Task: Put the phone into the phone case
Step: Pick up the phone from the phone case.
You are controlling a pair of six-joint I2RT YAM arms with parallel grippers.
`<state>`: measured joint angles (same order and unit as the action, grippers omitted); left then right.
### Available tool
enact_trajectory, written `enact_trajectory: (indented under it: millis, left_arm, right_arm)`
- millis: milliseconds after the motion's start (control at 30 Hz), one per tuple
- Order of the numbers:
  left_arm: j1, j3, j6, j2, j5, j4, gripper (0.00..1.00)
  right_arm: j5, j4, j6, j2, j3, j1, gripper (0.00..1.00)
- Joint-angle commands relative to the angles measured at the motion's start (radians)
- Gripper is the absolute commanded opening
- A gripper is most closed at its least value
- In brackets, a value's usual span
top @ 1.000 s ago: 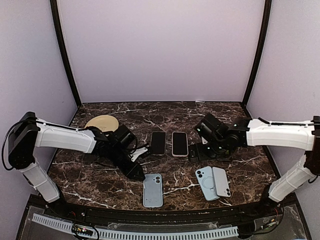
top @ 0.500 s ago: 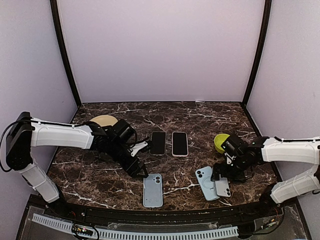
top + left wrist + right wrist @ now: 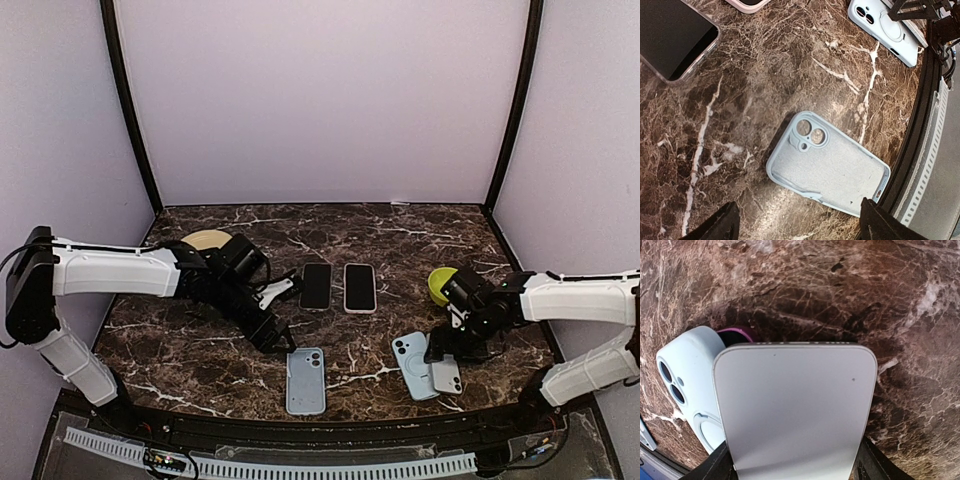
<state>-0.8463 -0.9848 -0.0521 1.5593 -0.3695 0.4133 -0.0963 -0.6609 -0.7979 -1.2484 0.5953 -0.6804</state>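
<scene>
A second ago the right arm hung over the back of the table point(image 3: 350, 235), near the middle. Since then it has swung out and down to the front right corner, leaving the green bowl point(image 3: 439, 285) in plain sight. The right gripper point(image 3: 441, 352) now sits low over the phone point(image 3: 447, 374). The left gripper point(image 3: 275, 337) was already wide open at the top corner of the empty case point(image 3: 306, 380). It has now drawn back a little. The case itself has not shifted.

From the left wrist, the two dark fingertips point(image 3: 720, 226) stand far apart with only marble between them. They hold nothing, and the empty case lies just ahead of them. On the right, the fingers point(image 3: 716, 467) come up against the phone's two long edges with no gap I can see, so they look clamped on it.

The phone is a plain pale grey slab with rounded corners. It lies at the front right of the table, partly overlapping the right side of a ringed case point(image 3: 410, 362). That case is pale blue with two camera holes and a round ring on its back. A dark shadow shows under the phone's far end. The empty case is also pale blue. It lies inside up at the front centre, its camera cutout towards the back, well apart from the phone. A black phone point(image 3: 316, 286) and a pink-edged phone point(image 3: 360, 288) lie side by side further back. A tan plate point(image 3: 200, 241) sits behind the left arm.
</scene>
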Motion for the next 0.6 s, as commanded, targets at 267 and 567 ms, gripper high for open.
enact_trajectory:
  millis: [267,567]
  left_arm:
    - [0.020,-0.009,-0.076,-0.125,0.017,-0.089,0.81]
    - [0.018,0.156,-0.303,-0.336,0.097,-0.588,0.74]
  right_arm:
    - [0.173,-0.015,-0.007,0.090,0.156,-0.021,0.26]
    - [0.445,0.239,-0.073,0.071,0.342,-0.191,0.24]
